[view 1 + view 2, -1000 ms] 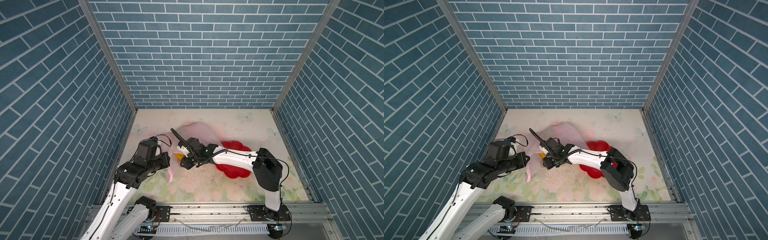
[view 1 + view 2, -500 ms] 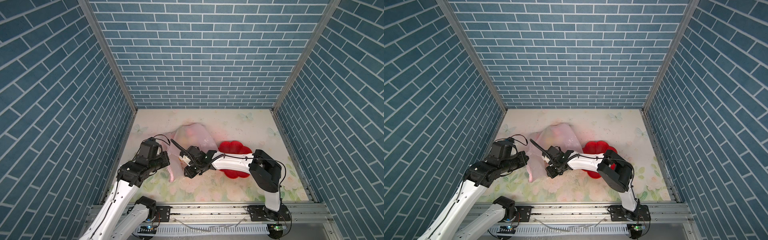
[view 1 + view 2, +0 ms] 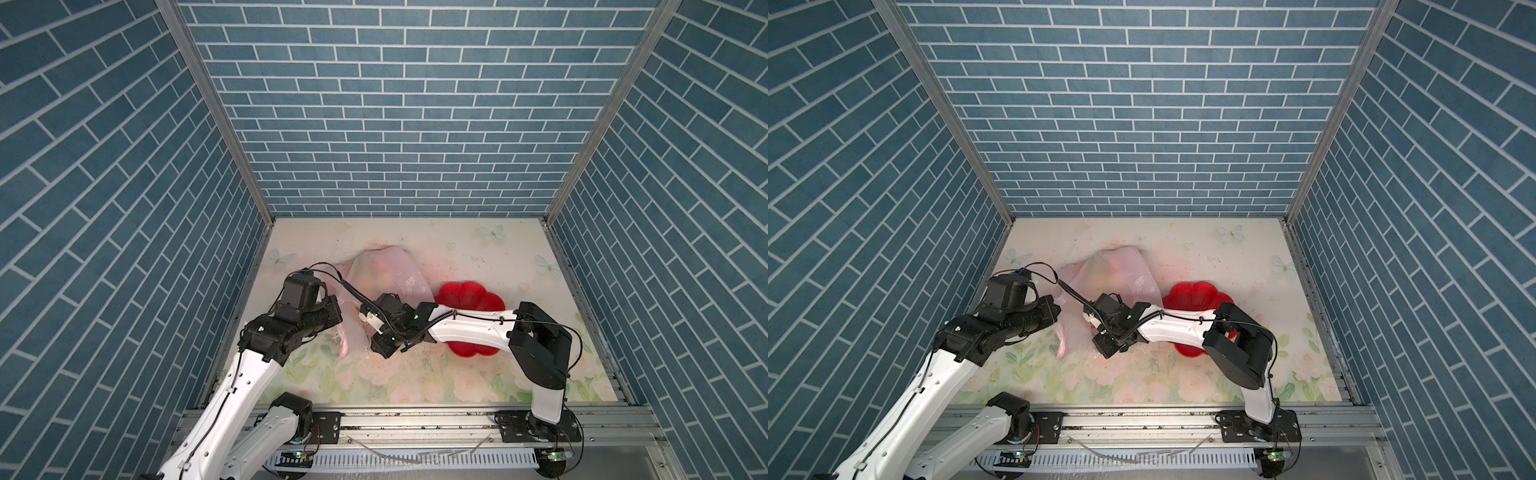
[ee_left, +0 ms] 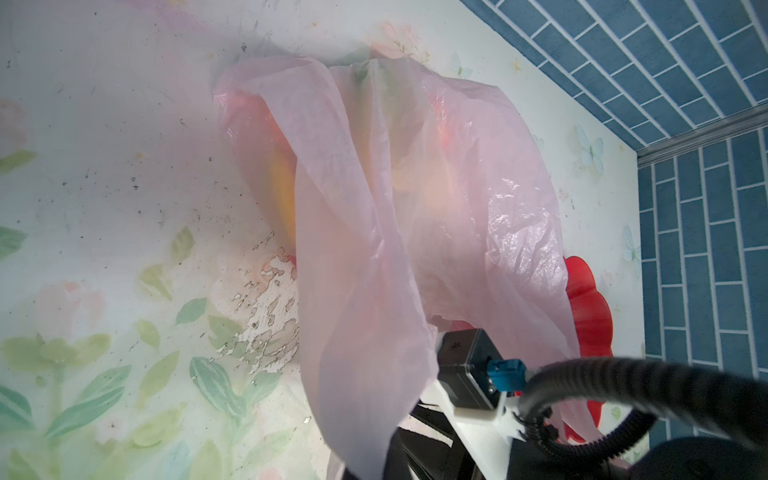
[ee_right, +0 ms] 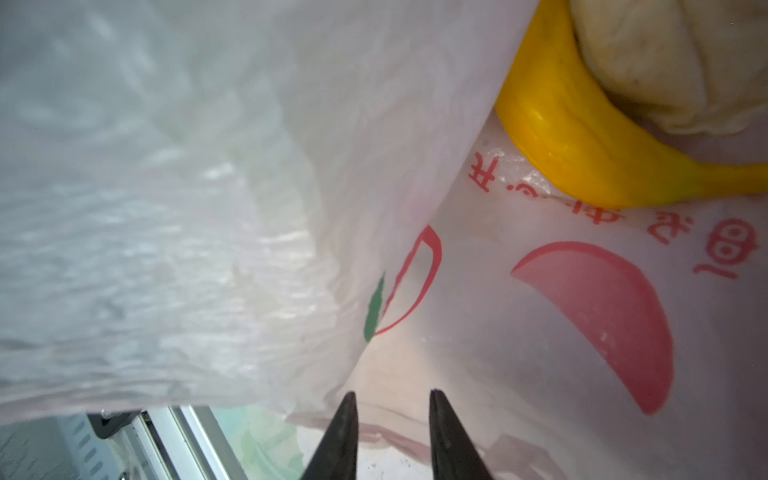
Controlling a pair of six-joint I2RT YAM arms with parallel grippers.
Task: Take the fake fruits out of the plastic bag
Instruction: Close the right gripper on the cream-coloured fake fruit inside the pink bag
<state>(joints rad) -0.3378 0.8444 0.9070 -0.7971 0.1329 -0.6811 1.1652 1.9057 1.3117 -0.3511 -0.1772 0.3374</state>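
Pointing into the thin pale-pink plastic bag [image 5: 478, 332], the right gripper [image 5: 390, 397] is being held apart; the left gripper [image 3: 338, 319], clamped on it, is being held shut.

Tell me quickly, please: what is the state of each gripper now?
Left gripper: closed, holding an edge of the plastic bag.
Right gripper: open, holding nothing, pointing into the bag.
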